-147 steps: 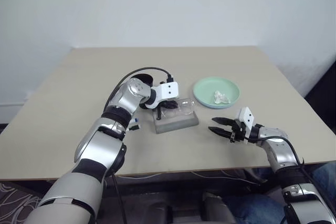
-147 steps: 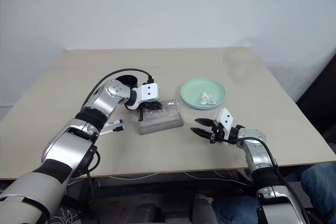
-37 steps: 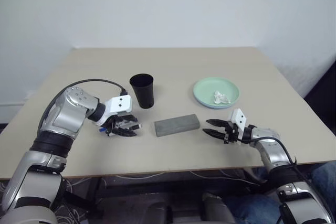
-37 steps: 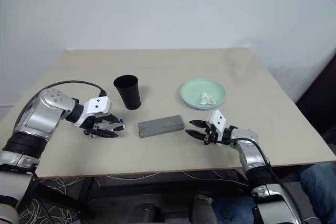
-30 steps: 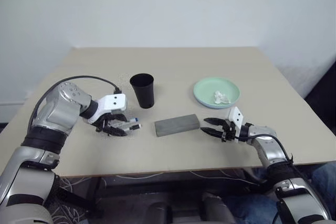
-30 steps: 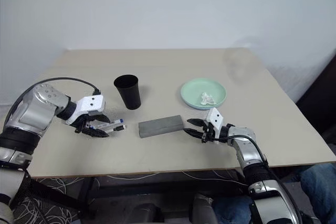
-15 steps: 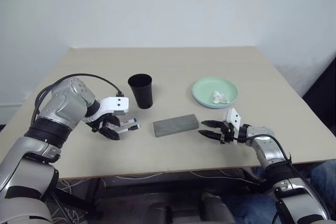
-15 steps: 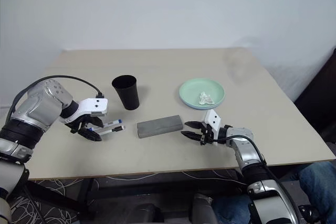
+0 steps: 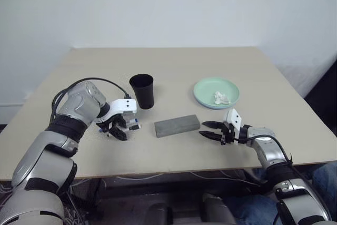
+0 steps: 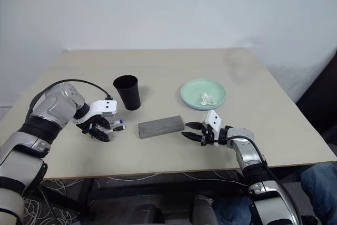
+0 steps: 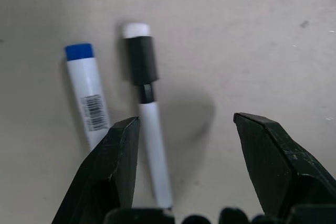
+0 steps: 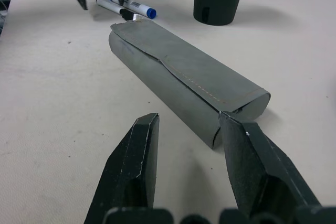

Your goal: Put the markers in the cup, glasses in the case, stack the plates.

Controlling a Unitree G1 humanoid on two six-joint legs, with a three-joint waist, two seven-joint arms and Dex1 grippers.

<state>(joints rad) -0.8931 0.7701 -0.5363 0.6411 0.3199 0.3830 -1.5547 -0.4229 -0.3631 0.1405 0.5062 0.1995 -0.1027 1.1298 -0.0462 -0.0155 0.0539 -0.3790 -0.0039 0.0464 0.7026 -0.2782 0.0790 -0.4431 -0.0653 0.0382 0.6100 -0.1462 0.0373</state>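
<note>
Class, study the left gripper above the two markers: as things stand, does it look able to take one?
Probably yes. The left gripper hangs open right over the markers, one already between its fingers, and nothing lies in between on the table.

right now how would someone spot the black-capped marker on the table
Start at the black cup near the table's middle, then look toward the left pincer hanging open over two markers. The black-capped marker is between its fingers; its neighbour has a blue end.

The arms are shiny silver with black bands. Each wrist has a white block. Both grippers have pointy black fingers (image 11: 118,166). Black cables loop along the arms.
</note>
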